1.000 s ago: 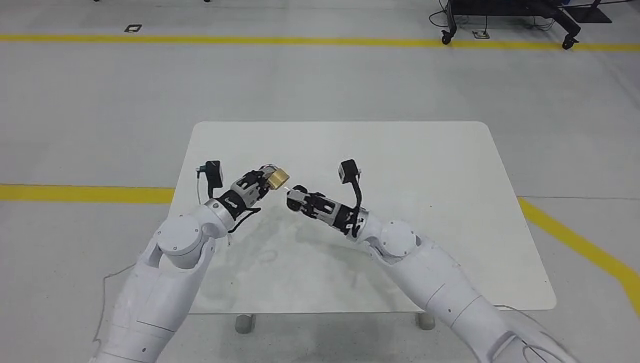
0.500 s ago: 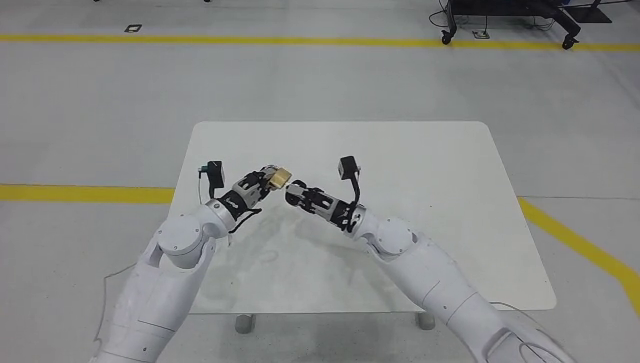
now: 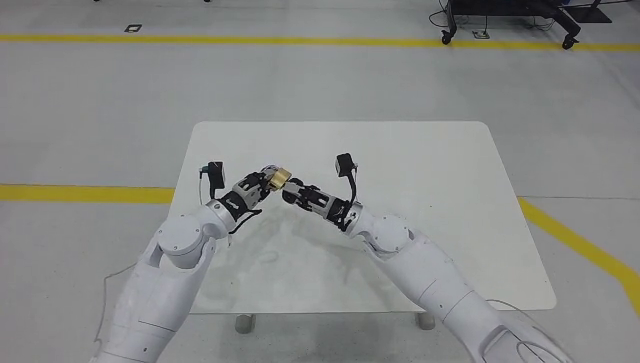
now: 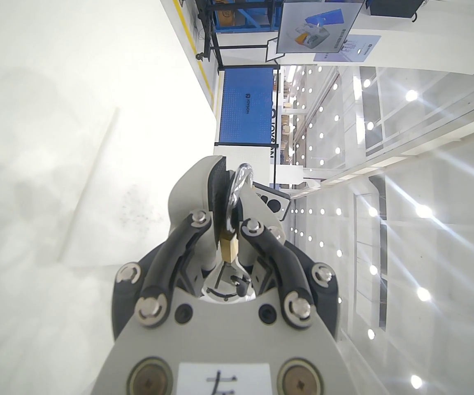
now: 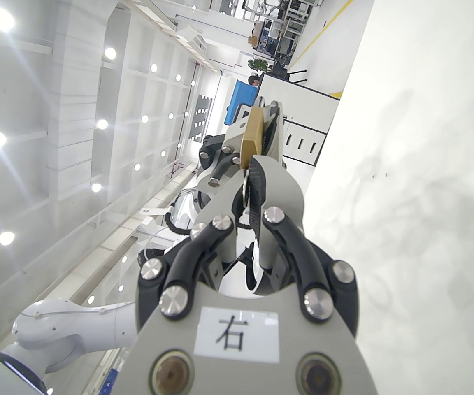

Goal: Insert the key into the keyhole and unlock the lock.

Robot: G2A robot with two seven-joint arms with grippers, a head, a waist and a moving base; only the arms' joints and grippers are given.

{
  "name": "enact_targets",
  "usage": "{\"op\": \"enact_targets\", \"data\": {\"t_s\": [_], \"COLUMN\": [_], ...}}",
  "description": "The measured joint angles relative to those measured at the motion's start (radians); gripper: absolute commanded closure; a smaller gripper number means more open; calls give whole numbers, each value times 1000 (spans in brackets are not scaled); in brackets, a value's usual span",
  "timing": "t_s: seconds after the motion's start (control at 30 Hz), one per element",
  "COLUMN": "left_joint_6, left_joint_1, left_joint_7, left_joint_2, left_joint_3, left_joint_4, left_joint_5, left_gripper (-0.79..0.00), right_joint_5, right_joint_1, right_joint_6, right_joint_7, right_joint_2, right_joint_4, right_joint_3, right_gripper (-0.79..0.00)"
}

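A brass padlock point(image 3: 278, 175) is held above the white table point(image 3: 430, 163), with my left gripper point(image 3: 268, 179) shut on it. In the left wrist view its silver shackle point(image 4: 239, 189) sticks out between the pads and its brass body point(image 4: 228, 248) sits deeper in the left gripper point(image 4: 237, 195). My right gripper point(image 3: 290, 192) meets the lock from the right and is shut on a small silver key point(image 5: 244, 191). In the right wrist view the right gripper point(image 5: 250, 170) has its tips right against the padlock point(image 5: 251, 135). The keyhole and the key blade are hidden.
Both arms meet over the table's left half. A black camera module point(image 3: 345, 165) rides on the right wrist and another point(image 3: 211, 172) on the left. Yellow floor lines and wheeled racks lie beyond the table.
My right gripper has crept left and slightly away from me, closing the small gap to the padlock. The left gripper and the lock have stayed almost still.
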Motion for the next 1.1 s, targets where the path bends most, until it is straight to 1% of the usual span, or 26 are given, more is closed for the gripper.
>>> {"op": "enact_targets", "data": {"t_s": [0.2,0.33,0.5,0.6,0.7,0.8,0.93,0.97,1.0,1.1], "left_joint_6": [19,27,57,120,227,294,349,358,363,380], "left_joint_1": [1,2,6,9,0,-15,-25,-29,-32,-36], "left_joint_7": [4,12,11,-6,-44,-62,-88,-88,-86,-95], "left_joint_2": [0,1,-1,-9,-18,-19,-23,-24,-24,-22], "left_joint_3": [-14,-26,-32,-41,-58,-67,-69,-69,-68,-67], "left_joint_4": [2,4,7,27,63,87,111,115,117,120], "left_joint_5": [-19,-16,-46,-182,-376,-471,-548,-567,-569,-572], "left_gripper": [0,0,0,0,0,0,0,0,0,0], "right_joint_5": [-9,-20,-11,11,48,87,100,101,102,99], "right_joint_1": [-16,-38,-60,-85,-113,-125,-111,-104,-100,-85], "right_joint_6": [-4,1,-10,-48,-86,-102,-109,-112,-115,-128], "right_joint_7": [11,29,39,62,104,157,207,218,226,241], "right_joint_2": [1,9,34,51,61,62,55,52,49,43], "right_joint_4": [-10,-19,-61,-143,-237,-295,-301,-296,-292,-268], "right_joint_3": [17,38,124,186,225,221,187,174,164,143], "right_gripper": [-785,-785,-785,-785,-785,-785,-785,-773,-579,-120]}}
